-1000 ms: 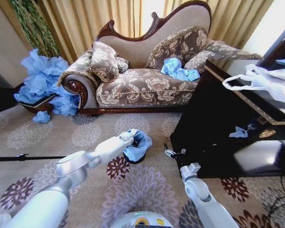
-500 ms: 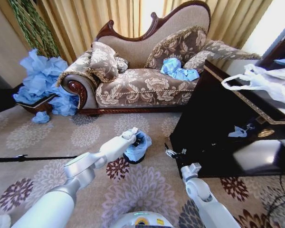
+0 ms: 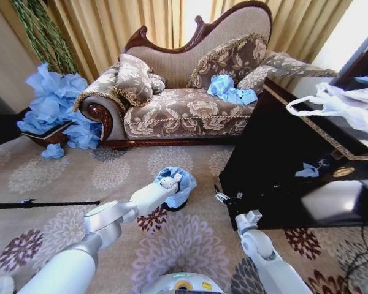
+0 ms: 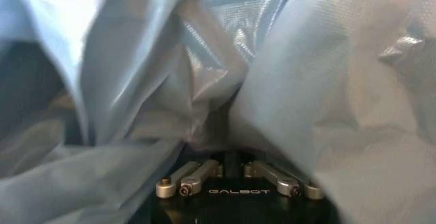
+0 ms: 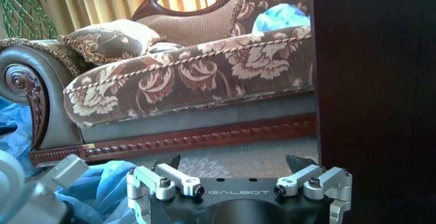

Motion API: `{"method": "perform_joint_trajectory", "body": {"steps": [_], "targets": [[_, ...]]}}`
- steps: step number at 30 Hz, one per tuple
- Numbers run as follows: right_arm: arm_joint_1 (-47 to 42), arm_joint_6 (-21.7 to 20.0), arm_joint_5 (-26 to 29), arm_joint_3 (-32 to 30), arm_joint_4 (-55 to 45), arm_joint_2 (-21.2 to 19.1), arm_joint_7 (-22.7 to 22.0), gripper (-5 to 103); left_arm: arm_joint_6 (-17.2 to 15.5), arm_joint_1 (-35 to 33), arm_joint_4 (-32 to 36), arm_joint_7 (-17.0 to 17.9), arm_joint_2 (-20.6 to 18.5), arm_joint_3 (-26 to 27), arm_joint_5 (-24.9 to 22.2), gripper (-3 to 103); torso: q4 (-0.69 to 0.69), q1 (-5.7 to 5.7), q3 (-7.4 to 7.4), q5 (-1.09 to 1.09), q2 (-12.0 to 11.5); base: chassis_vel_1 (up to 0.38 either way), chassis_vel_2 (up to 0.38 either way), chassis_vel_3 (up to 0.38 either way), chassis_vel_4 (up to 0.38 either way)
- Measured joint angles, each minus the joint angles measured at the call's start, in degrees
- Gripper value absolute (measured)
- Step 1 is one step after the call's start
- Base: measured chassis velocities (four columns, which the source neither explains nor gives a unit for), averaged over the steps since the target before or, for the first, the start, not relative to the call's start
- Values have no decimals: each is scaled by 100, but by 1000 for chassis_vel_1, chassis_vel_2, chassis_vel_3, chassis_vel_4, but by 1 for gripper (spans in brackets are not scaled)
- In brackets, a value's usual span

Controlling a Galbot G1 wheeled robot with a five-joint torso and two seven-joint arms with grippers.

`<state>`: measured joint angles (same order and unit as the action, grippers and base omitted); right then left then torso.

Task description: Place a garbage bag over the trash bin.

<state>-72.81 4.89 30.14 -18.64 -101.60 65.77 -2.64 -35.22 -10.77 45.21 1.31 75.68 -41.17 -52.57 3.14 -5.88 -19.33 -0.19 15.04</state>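
Both my hands are low: the left hand sits buried in the thin light-blue plastic garbage bag over the small black round trash bin, its jaws nearly shut; the right hand hangs open, empty.

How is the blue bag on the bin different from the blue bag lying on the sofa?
The garbage bag is spread over the trash bin on the carpet, with the left pincer at it; the blue bag on the sofa lies crumpled and loose on the seat cushion, touched by no pincer. The first hangs draped around a form; the second is a flat heap. Both are thin, light blue, wrinkled plastic film.
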Motion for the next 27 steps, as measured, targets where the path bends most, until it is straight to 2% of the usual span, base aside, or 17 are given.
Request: {"method": "perform_joint_trajectory", "body": {"steps": [1,4,6,8,10,12,13,15,16,19,21,22,27], "targets": [[0,0,0,0,0,0,0,100,0,0,0,0,0,0,0,12,0,0,0,0,0,0,0,0,0],[58,0,2,29,35,17,0,100,-340,-31,326,-100,-240,-9,-83,29,2,0,0,0,0,0,0,0,0],[62,-2,4,34,35,17,-1,100,-395,-45,402,-139,-292,-18,-84,29,1,0,0,0,0,0,0,0,0],[55,-4,4,37,35,12,-2,100,-481,-93,499,-177,-328,8,-120,39,1,0,0,-1,0,0,0,0,0],[32,-4,4,37,35,5,-2,100,-618,-131,541,-90,-314,76,-367,50,5,0,0,-1,0,0,0,0,0],[23,-4,4,37,32,3,-2,100,-662,-139,559,-28,-314,88,-474,50,6,0,0,-1,0,0,0,0,0],[17,-4,4,37,31,2,-2,100,-685,-154,590,58,-319,113,-619,61,5,0,0,-1,0,0,0,0,0],[16,-4,4,36,31,2,-5,100,-689,-169,605,129,-316,174,-686,61,3,0,0,-1,0,0,0,0,0],[17,-4,4,36,32,2,-6,100,-690,-175,606,184,-309,234,-694,66,2,0,0,-2,0,0,0,0,0],[22,-1,3,37,43,9,-14,100,-696,-125,638,250,-322,374,-337,83,4,0,0,-2,1,0,0,0,0],[22,-1,3,39,43,9,-14,100,-699,-96,674,270,-344,390,-340,83,3,0,0,-2,1,0,0,0,0],[30,-1,4,45,43,7,-18,100,-702,-17,881,354,-448,418,-469,93,3,0,0,0,1,0,0,0,0],[83,-6,22,54,43,-7,-26,100,-707,81,1549,558,-817,388,-869,99,4,0,0,-1,1,0,0,0,0]]}}
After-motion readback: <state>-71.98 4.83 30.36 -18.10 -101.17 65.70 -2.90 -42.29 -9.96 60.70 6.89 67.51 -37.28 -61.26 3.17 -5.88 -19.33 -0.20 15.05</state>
